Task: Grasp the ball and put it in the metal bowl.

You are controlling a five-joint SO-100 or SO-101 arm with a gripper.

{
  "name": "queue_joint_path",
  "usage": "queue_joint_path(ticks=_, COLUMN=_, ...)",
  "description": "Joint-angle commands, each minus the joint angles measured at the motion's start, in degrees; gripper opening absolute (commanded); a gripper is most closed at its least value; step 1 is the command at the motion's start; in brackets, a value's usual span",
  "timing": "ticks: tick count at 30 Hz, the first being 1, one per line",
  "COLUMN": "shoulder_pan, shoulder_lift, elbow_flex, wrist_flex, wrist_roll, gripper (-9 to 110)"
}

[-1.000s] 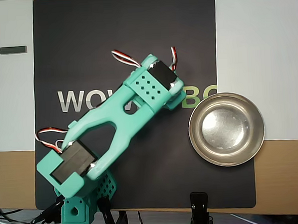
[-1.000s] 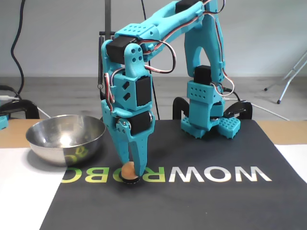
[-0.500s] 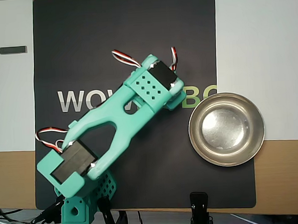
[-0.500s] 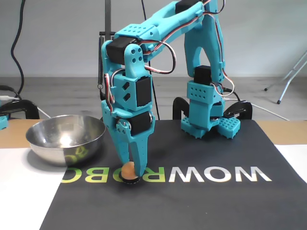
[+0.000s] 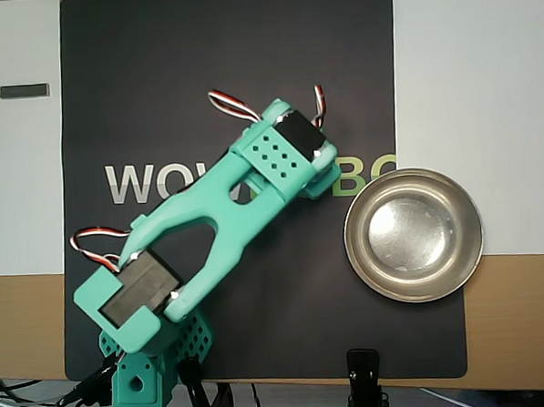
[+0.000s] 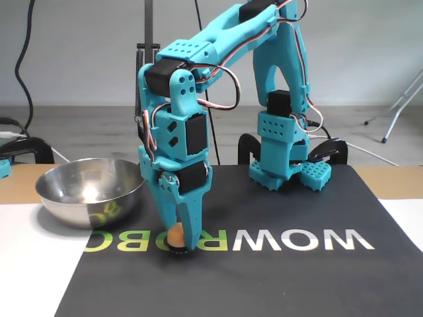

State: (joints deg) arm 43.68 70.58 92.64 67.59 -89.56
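In the fixed view my teal gripper (image 6: 178, 244) points straight down at the black mat, and its fingertips touch the mat. The small peach-orange ball (image 6: 175, 234) sits between the two fingers, low at the tips, and the fingers are closed against it. The ball is at mat level on the printed letters. The shiny metal bowl (image 6: 66, 198) stands empty on my right side of the gripper, about one bowl width away. In the overhead view the bowl (image 5: 357, 254) lies right of the wrist (image 5: 287, 148), which hides the ball and fingertips.
The black mat (image 5: 201, 70) with large printed letters covers the table's middle, with white sheets on either side. A small dark stick (image 5: 22, 91) lies at the far left. The arm's base (image 5: 140, 379) and a black clamp (image 5: 363, 372) sit at the mat's near edge.
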Motion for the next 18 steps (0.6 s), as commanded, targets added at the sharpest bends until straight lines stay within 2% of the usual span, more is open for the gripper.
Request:
queue_joint_path(ticks=1, shoulder_pan=0.0, shoulder_lift=0.26, elbow_flex=-1.14, wrist_flex=-0.35, wrist_roll=0.0, gripper=53)
queue_joint_path(ticks=15, shoulder_pan=0.18, shoulder_lift=0.26, elbow_flex=-1.14, wrist_flex=-0.35, wrist_roll=0.0, gripper=53)
queue_joint_path(ticks=18, shoulder_pan=0.26, shoulder_lift=0.26, elbow_flex=-1.14, wrist_flex=-0.35, wrist_roll=0.09, gripper=42)
